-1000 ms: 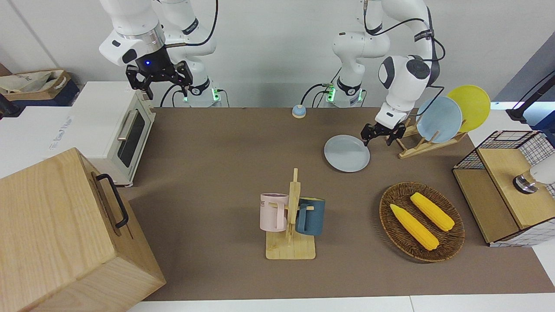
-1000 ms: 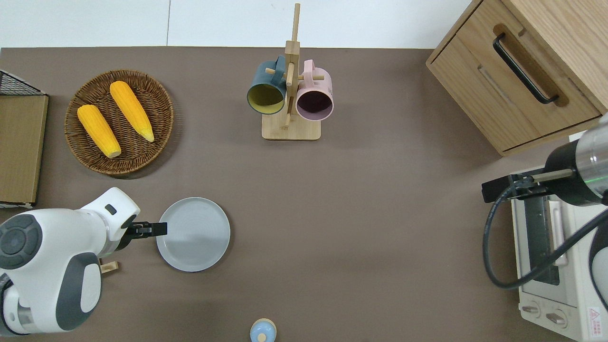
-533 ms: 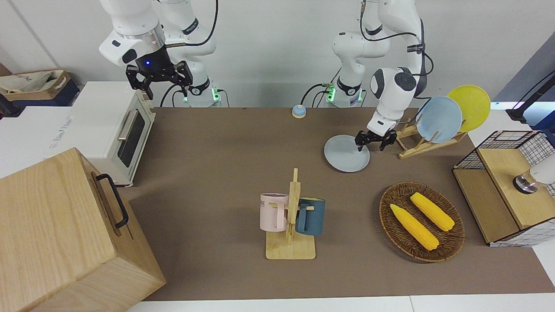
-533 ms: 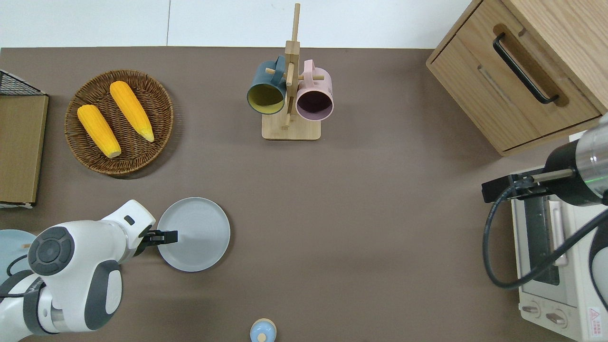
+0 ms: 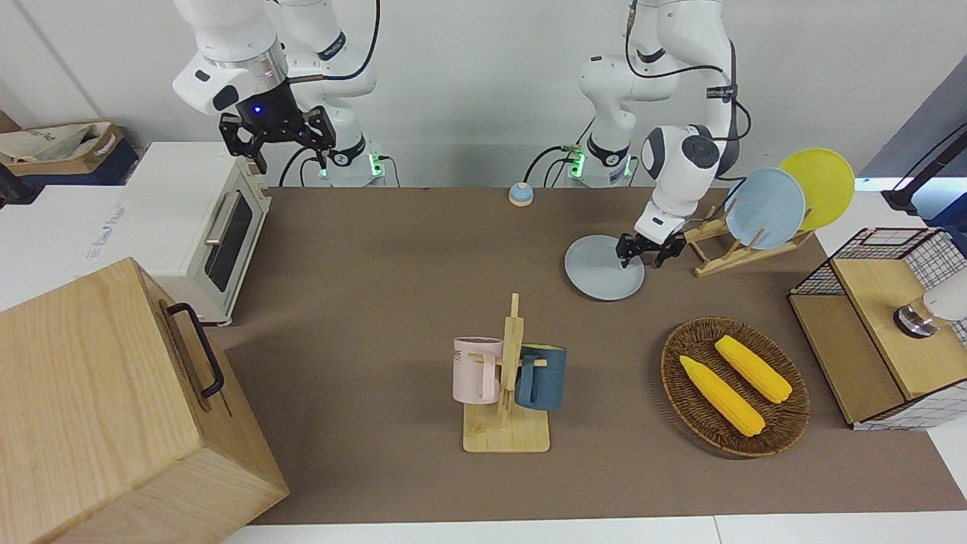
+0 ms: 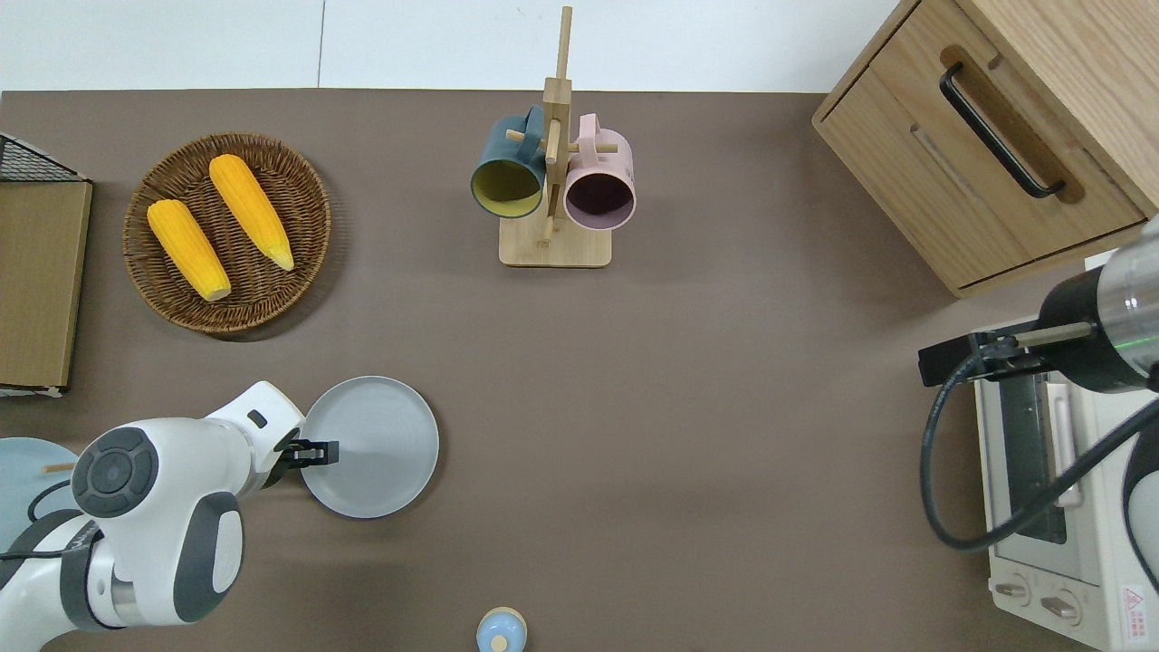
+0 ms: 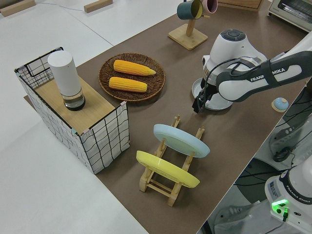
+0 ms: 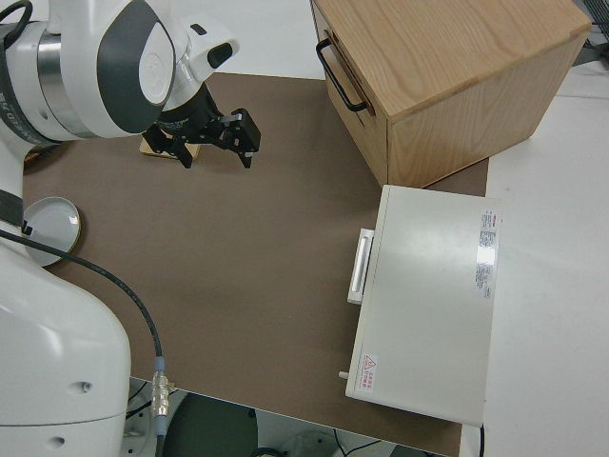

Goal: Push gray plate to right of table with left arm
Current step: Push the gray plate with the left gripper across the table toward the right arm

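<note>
My left gripper [image 6: 312, 450] was low at the rim of the gray plate [image 6: 376, 446], on the side toward my left arm's end of the table [image 6: 706, 435]. Its fingers looked mostly open. The plate sat near the robots, and the push had not really started. My right arm was parked.

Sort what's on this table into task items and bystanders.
Job:
round pale gray plate
left arm's black claw, at that plate's rim
matte brown table

Just lying about:
woven basket with two corn cobs
wooden mug stand
rack's light-blue plate and yellow plate
white toaster oven
</note>
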Robot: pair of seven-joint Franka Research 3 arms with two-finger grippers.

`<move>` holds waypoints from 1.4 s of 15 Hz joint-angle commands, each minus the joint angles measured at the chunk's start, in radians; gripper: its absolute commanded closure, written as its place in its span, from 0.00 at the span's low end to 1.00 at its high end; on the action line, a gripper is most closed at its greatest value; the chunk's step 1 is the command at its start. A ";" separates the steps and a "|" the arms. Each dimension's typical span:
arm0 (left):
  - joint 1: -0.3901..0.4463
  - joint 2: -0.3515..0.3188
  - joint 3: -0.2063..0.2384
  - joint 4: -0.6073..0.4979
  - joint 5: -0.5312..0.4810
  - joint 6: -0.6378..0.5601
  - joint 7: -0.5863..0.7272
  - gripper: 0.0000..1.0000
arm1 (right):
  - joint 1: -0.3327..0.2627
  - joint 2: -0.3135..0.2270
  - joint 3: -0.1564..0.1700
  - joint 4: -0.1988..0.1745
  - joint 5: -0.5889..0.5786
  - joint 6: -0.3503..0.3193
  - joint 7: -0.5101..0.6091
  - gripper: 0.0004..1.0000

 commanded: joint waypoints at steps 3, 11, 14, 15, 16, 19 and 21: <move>-0.014 -0.001 0.008 -0.010 -0.004 0.023 -0.015 1.00 | -0.011 -0.008 0.006 -0.001 0.008 -0.012 -0.003 0.02; -0.084 0.034 0.007 0.006 -0.074 0.034 -0.044 1.00 | -0.011 -0.008 0.006 -0.001 0.008 -0.012 -0.003 0.02; -0.187 0.065 0.007 0.042 -0.076 0.032 -0.169 1.00 | -0.011 -0.008 0.006 -0.001 0.008 -0.012 -0.003 0.02; -0.230 0.088 0.007 0.063 -0.076 0.031 -0.215 1.00 | -0.011 -0.008 0.006 -0.001 0.008 -0.012 -0.003 0.02; -0.274 0.106 0.007 0.080 -0.076 0.032 -0.267 1.00 | -0.011 -0.008 0.006 -0.001 0.008 -0.012 -0.001 0.02; -0.405 0.198 -0.007 0.170 -0.079 0.032 -0.441 1.00 | -0.011 -0.008 0.006 0.001 0.008 -0.012 -0.003 0.02; -0.434 0.250 -0.059 0.233 -0.091 0.032 -0.527 1.00 | -0.011 -0.008 0.004 0.001 0.010 -0.012 -0.003 0.02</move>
